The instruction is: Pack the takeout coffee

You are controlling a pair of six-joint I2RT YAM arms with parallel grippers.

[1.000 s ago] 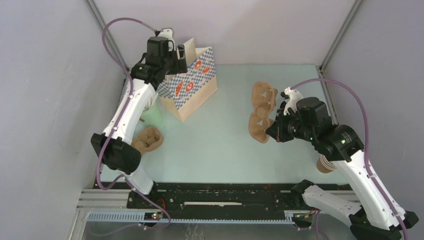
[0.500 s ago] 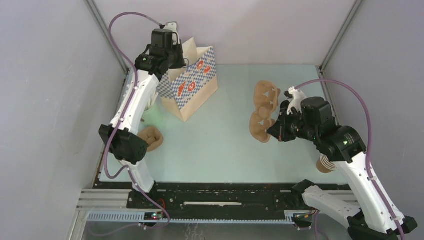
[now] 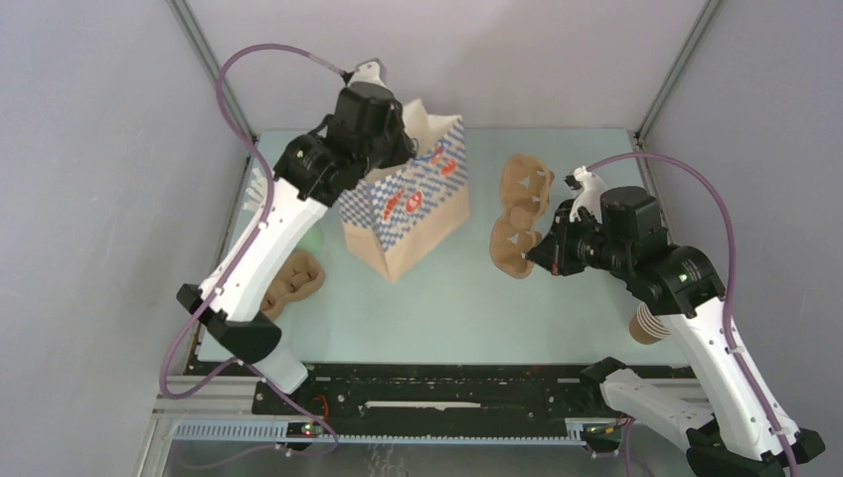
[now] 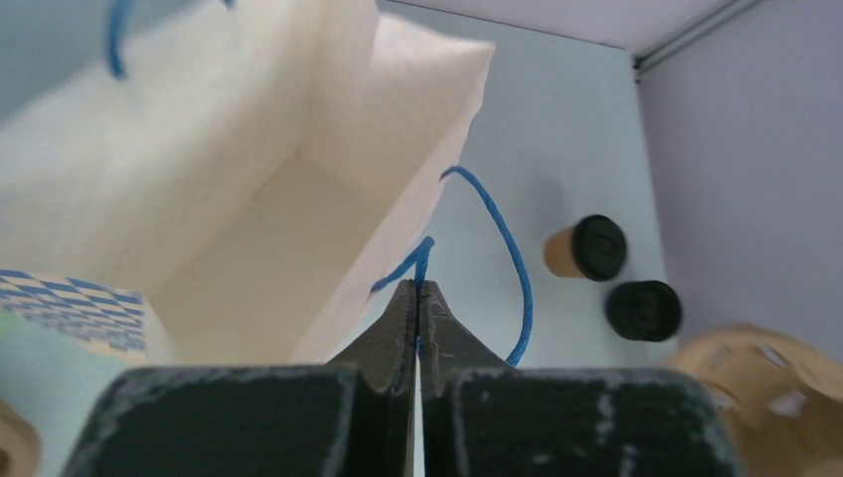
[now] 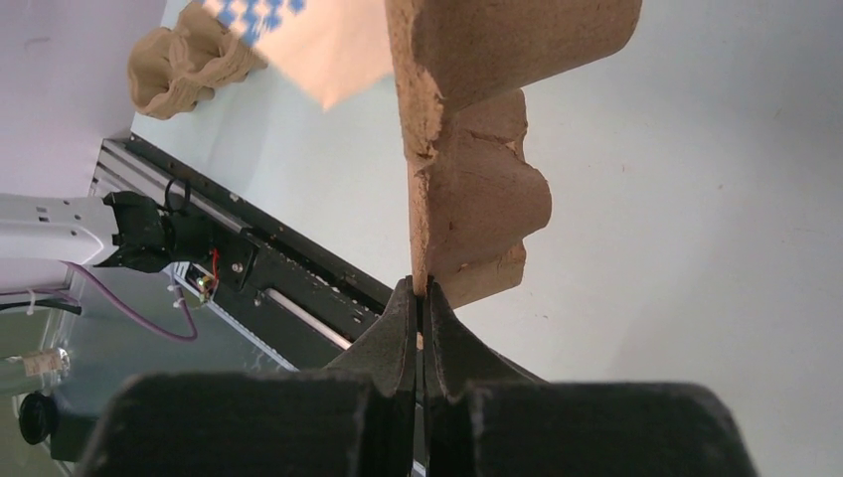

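In the left wrist view a takeout coffee (image 4: 585,248), tan with a black lid, stands on the table right of the bag. A second black-lidded cup (image 4: 644,310) stands beside it. Neither shows in the top view. The checkered paper bag (image 3: 413,204) stands open and tilted at centre-left. My left gripper (image 4: 419,288) is shut on its blue cord handle (image 4: 512,258) at the bag's rim. My right gripper (image 5: 419,290) is shut on the edge of a brown pulp cup carrier (image 5: 477,189), held off the table (image 3: 517,243).
A second pulp carrier (image 3: 525,184) lies at the left under my left arm. A stack of lidless tan cups (image 3: 648,324) stands at the right. Grey walls close in on three sides.
My left gripper has shut on the bag's blue handle and swung right, dragging the bag toward the table's middle. The right gripper with its carrier has barely shifted.
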